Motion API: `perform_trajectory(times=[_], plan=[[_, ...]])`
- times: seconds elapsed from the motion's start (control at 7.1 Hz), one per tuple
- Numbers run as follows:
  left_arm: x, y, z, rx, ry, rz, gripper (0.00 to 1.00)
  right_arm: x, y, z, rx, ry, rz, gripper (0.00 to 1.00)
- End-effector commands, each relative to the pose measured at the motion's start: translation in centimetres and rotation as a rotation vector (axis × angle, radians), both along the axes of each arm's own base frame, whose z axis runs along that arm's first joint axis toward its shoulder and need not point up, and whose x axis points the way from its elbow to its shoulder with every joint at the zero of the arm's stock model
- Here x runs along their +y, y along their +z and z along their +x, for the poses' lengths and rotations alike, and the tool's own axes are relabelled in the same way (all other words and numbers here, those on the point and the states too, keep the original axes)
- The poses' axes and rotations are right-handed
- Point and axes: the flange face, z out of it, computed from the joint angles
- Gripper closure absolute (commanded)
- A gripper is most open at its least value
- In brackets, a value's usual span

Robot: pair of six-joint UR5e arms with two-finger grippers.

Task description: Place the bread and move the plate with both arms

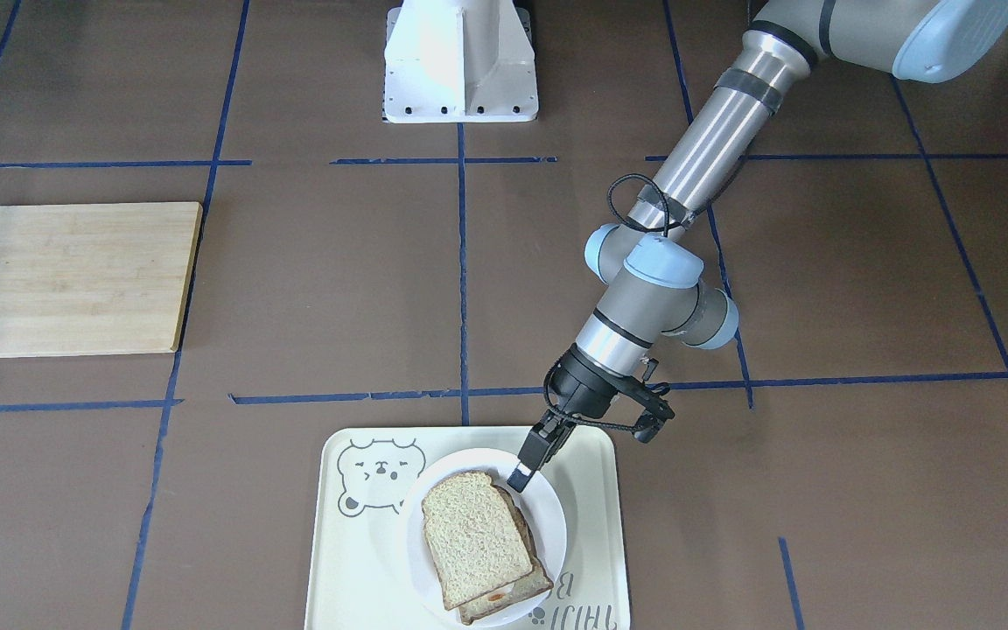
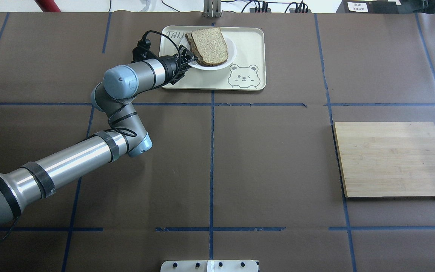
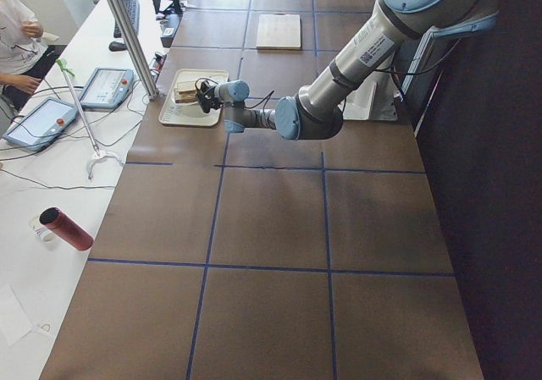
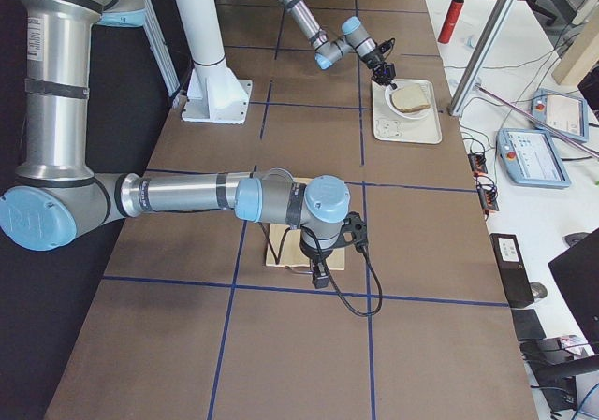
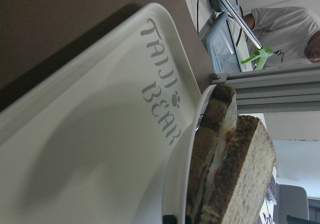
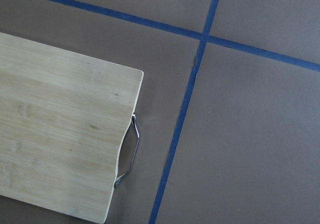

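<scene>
The plain light-brown bread (image 1: 473, 534) lies on top of a darker toast slice (image 1: 504, 599) on the small white plate (image 1: 549, 516), which sits on the cream bear tray (image 1: 355, 560). My left gripper (image 1: 521, 472) reaches down to the plate's rim on the side nearest the robot and is opening there. In the overhead view it (image 2: 188, 60) meets the plate (image 2: 232, 51) at the bread's (image 2: 210, 44) left. The left wrist view shows the rim (image 5: 182, 169) and the stacked bread (image 5: 245, 184) edge-on. My right gripper (image 4: 318, 275) hangs over the wooden board; I cannot tell its state.
A wooden cutting board (image 2: 393, 158) with a metal handle (image 6: 127, 154) lies on the robot's right side. The white pedestal base (image 1: 460, 61) stands at the robot's edge. Blue tape lines cross the brown table. Operators' desks lie beyond the tray (image 2: 251, 45).
</scene>
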Motion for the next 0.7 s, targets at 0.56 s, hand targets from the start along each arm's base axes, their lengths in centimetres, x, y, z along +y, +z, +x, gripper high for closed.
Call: perform_trajectory(times=[0.56], plan=[[-4.2, 3.0, -16.5, -0.415, 0.382, 0.083, 0.00, 0.0, -0.1, 0.0, 0.000, -0.001, 0.002, 0.00]])
